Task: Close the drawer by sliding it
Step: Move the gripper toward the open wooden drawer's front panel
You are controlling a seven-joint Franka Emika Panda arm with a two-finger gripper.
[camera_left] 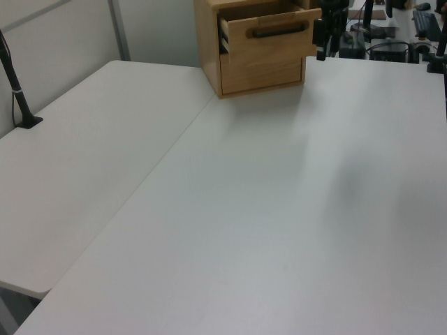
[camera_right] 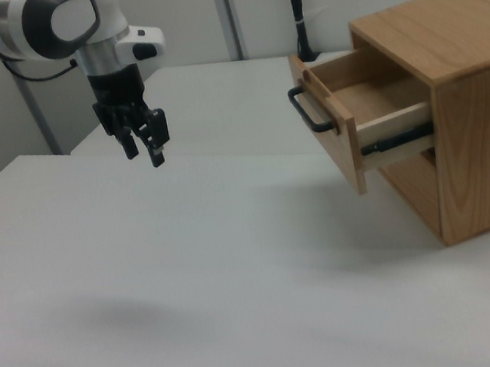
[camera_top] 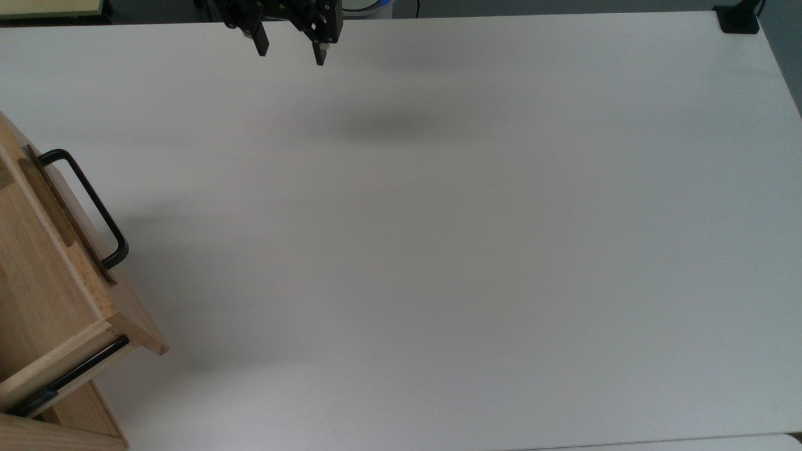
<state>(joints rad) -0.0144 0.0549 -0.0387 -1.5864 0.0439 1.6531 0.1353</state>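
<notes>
The pale wood drawer stands pulled part-way out of its cabinet, with the black bar handle on its front and the black side rail showing. In the top view the drawer is at the left edge, handle facing the table. My gripper hangs open and empty above the table's far edge, well away from the handle. In the right view the gripper points down, left of the drawer. In the left view the gripper is just right of the drawer.
The white table stretches wide between gripper and drawer. A black clamp post stands at the top view's top right corner, and another shows as a pole in the left view. Desks with equipment lie behind the table.
</notes>
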